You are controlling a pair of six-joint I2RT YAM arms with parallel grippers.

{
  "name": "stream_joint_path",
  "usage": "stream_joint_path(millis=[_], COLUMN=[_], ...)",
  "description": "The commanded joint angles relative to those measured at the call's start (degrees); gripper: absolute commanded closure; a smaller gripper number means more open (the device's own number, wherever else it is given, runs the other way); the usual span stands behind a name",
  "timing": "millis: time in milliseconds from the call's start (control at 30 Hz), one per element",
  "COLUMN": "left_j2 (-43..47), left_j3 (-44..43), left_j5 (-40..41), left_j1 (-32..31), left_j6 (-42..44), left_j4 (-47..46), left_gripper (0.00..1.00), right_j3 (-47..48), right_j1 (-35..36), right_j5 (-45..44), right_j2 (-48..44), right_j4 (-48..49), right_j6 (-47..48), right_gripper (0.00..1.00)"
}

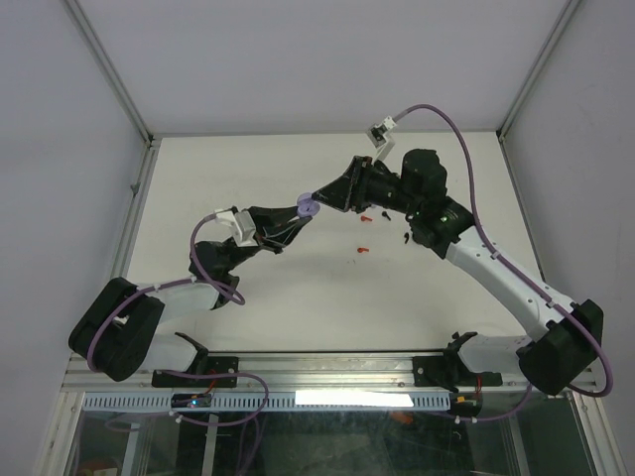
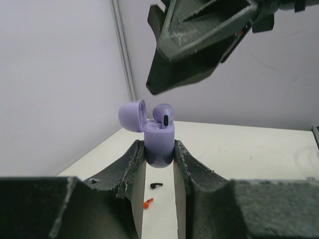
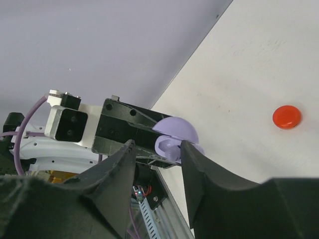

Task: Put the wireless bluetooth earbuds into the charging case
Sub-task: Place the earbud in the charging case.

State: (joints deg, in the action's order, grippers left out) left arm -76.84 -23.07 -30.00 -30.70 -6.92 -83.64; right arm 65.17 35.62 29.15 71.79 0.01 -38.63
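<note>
Seen from above, the left arm point(image 1: 149, 307) is reaching from 7 o'clock toward the middle of the white tabletop point(image 1: 248, 297). The left gripper point(image 2: 159, 154) is clenching the lilac charging case point(image 2: 159, 142), one finger pressing each side of its rounded body and holding it upright above the surface. The case's lid point(image 2: 131, 115) is hanging open at 10 o'clock from the body. One lilac earbud point(image 2: 163, 115) is sitting in the case with its rounded head showing above the rim, a dark oval facing the left wrist camera.

Directly over the case, at 12 o'clock, the right gripper point(image 3: 157, 145) is hovering with its fingers parted and nothing between them. Through that gap its own camera is looking across at the open case.

Under the case, a black earbud point(image 2: 156, 185) and a red earbud point(image 2: 148, 202) are lying loose on the tabletop. A flat red disc point(image 3: 286, 117) is lying on the tabletop at 3 o'clock from the case in the right wrist view. The right arm point(image 1: 496, 273) is stretching in from 4 o'clock.
</note>
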Motion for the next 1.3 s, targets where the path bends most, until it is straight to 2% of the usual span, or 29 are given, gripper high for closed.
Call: stream_joint_path(millis=[0,133,433,733,933,1267], left_j2=[-0.57,-1.29,-1.91,-2.33,-2.58,-1.32], left_j3=[1.32,1.3,0.41,0.18,-0.43,-1.48], left_j5=[0.55,-0.02,-1.21,-2.71,-5.77,-10.25], left_j1=[-0.22,-0.22,-0.23,-0.24,-0.18,-0.1], left_j6=[1.45,1.45,1.17,0.13,-2.93,-7.47], left_j4=[-16.15,-16.19,-16.15,-16.19,-16.2,-16.2], left_gripper=[1.0,1.0,1.0,1.0,1.0,1.0], right_j3=[5.52,6.93,9.45,10.22,10.62,11.29], right_j1=[0.07,0.37,2.2,3.23,3.33,3.35], right_j5=[1.83,2.97,-1.64,-1.34,1.05,9.4], right_j2=[-0.72,-0.04,3.18,4.02,3.95,4.85], right_j4=[-4.82,-7.75,-15.04,-15.14,-15.35,-17.67], right_j6=[6.54,7.88,10.67,12.26,15.44,24.33], right_gripper=[0.57,0.59,0.64,0.7,0.74,0.75])
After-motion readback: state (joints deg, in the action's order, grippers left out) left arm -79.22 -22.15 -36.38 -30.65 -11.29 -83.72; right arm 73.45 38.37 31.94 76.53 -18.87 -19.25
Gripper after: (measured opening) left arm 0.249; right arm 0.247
